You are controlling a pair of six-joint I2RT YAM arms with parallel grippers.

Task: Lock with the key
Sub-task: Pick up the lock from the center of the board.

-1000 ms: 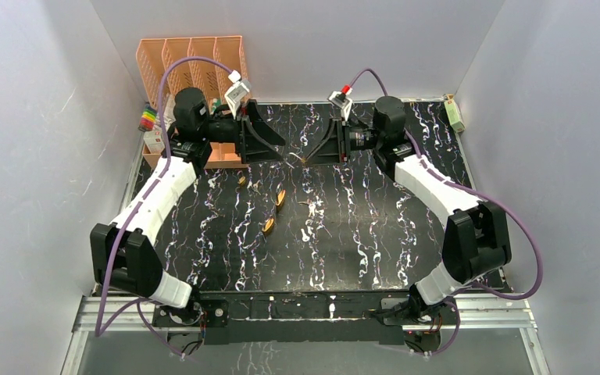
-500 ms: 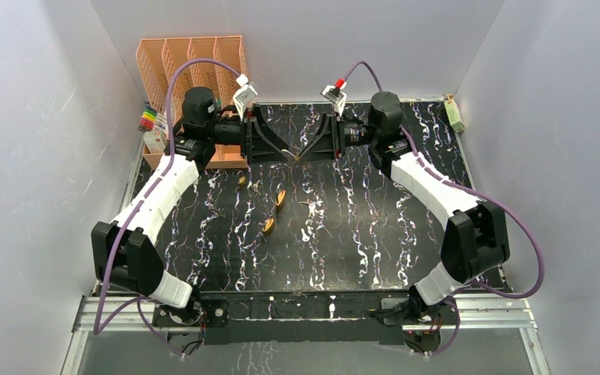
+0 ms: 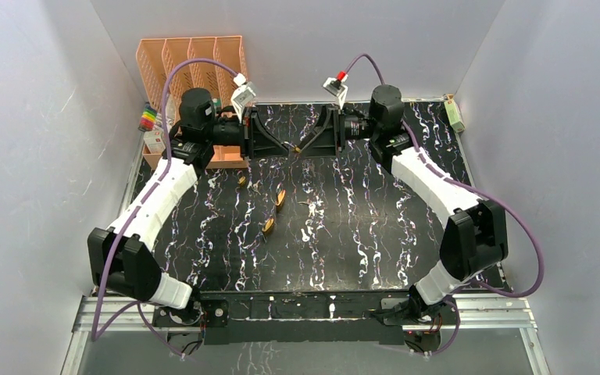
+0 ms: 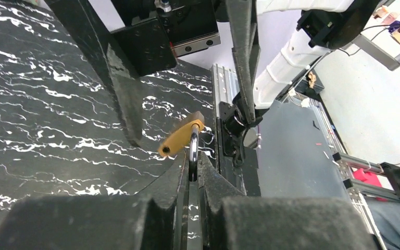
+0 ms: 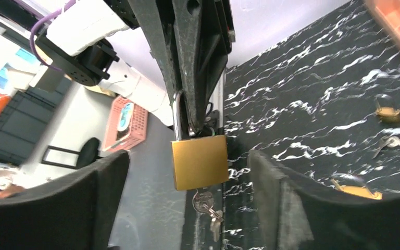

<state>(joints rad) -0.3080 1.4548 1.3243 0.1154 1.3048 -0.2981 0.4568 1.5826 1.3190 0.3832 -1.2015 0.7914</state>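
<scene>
A brass padlock [image 5: 199, 161] hangs in the air over the far middle of the table, between the two grippers [image 3: 297, 148]. Its steel shackle [image 4: 193, 148] is pinched by my left gripper [image 4: 193, 169], which is shut on it. A key [image 5: 204, 200] sits in the keyhole on the padlock's underside, and a second key dangles from its ring. My right gripper [image 5: 187, 166] stands open around the padlock body, with its fingers [image 5: 96, 190] apart from the brass on both sides.
Loose padlocks [image 3: 241, 180] [image 3: 280, 197] [image 3: 269, 226] and keys [image 3: 306, 208] lie on the black marbled table [image 3: 375, 234] below. An orange file organiser [image 3: 191, 66] stands at the back left, with small items [image 3: 150, 119] beside it.
My left gripper has closed on the padlock's shackle. My right gripper has opened and let go of the padlock. My right wrist has risen slightly.
</scene>
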